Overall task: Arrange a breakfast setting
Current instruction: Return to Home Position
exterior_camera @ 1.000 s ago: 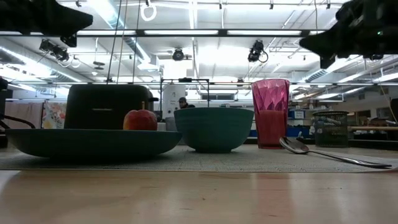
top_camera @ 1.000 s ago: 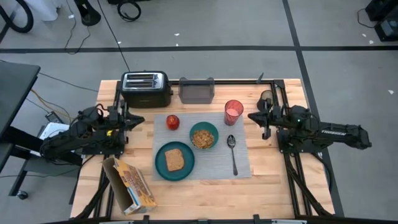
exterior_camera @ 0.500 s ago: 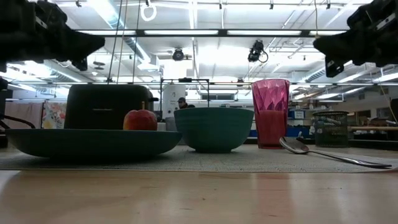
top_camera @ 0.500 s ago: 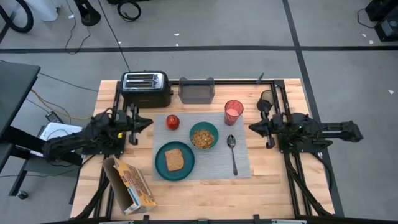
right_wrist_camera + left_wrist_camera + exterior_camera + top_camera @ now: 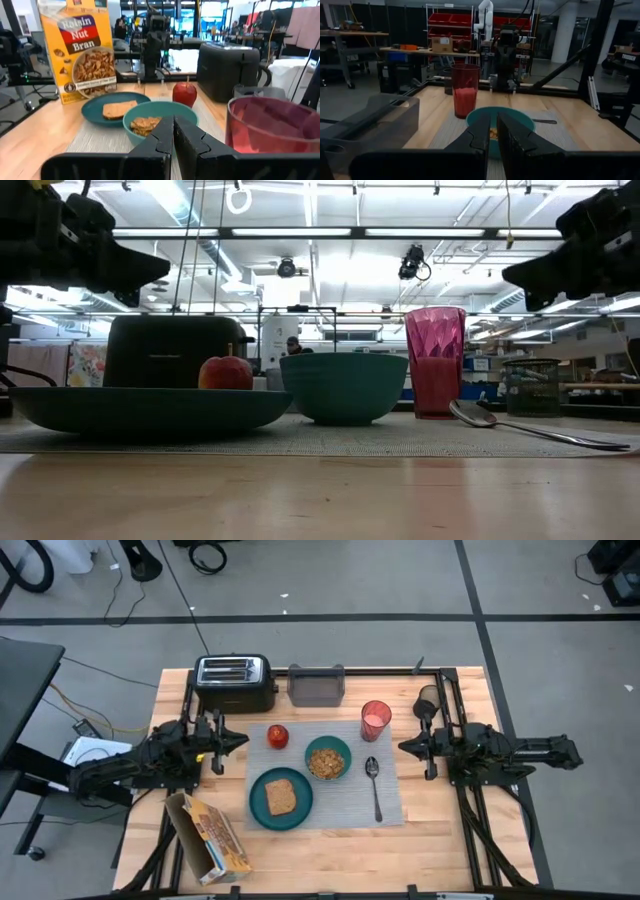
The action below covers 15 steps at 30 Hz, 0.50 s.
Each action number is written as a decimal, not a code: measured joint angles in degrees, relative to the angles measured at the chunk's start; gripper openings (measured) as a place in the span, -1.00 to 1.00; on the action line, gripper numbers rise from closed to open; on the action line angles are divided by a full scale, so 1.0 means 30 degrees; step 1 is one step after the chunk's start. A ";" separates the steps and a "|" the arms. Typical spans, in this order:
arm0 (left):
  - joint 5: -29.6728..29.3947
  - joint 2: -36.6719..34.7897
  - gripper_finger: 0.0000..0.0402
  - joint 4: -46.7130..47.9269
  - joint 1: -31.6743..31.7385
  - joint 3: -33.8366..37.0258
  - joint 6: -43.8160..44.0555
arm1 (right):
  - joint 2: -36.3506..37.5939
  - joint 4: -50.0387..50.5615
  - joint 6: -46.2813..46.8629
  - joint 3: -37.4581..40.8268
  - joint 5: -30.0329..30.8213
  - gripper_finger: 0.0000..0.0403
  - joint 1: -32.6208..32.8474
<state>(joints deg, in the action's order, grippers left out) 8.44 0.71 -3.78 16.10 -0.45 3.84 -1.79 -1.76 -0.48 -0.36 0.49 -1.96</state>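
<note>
A grey placemat lies mid-table. On it rest a teal plate with a toast slice, a teal bowl of cereal, a red cup and a metal spoon. A red apple sits at the mat's far left corner. My left gripper hovers slightly open, left of the apple and pointing level at the mat. My right gripper hovers shut, just right of the mat beside the spoon's bowl. Both are above table height in the low view, and neither holds anything.
A black toaster and a grey tray stand along the far edge. A cereal box stands open at the near left. A small dark cup stands at the far right, behind my right gripper.
Both grippers have come down toward the table while staying level, the left slightly open and the right shut. My right gripper has also swung a little toward the near edge, and its arm has folded back. Nothing on the mat has moved.
</note>
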 joint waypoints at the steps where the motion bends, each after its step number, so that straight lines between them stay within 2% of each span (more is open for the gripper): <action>1: 0.0014 0.0003 -0.80 -0.0042 0.0000 0.0000 0.0003 | -0.0020 0.0076 0.0073 0.0000 -0.0007 -0.89 0.0000; 15: 0.0084 0.0007 -0.80 -0.0294 0.0000 0.0007 0.0000 | -0.0020 0.0044 0.0233 0.0000 -0.0015 -0.89 0.0000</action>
<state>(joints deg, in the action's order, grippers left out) 8.69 0.73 -4.67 16.10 -0.43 3.84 -1.85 -1.63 0.22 -0.36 0.45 -1.96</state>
